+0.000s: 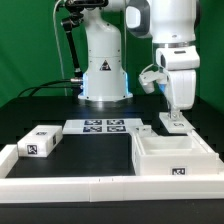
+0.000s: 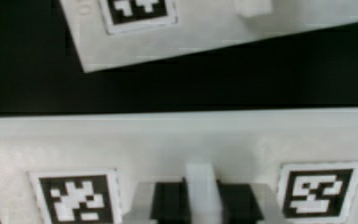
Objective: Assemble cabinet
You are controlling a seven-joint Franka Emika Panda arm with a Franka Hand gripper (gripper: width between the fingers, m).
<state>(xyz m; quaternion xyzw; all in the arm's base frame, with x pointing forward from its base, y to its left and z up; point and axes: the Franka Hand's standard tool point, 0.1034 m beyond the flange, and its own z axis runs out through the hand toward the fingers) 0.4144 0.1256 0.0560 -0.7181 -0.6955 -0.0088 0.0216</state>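
The cabinet body (image 1: 176, 157), a white open box with a tag on its front wall, sits at the exterior view's right front. My gripper (image 1: 174, 112) hangs just behind it, its jaws closed onto a small white panel (image 1: 172, 123). In the wrist view my gripper (image 2: 201, 200) has its black fingers (image 2: 165, 202) tight on both sides of a thin white ridge of that panel (image 2: 176, 150), which carries two tags. I cannot tell whether the panel rests on the table. Another white tagged piece (image 2: 176, 35) lies beyond it. A second loose white part (image 1: 40, 142) lies at the left.
The marker board (image 1: 104, 126) lies flat in front of the robot base (image 1: 103, 70). A long low white border rail (image 1: 90, 186) runs along the front edge. The table is black.
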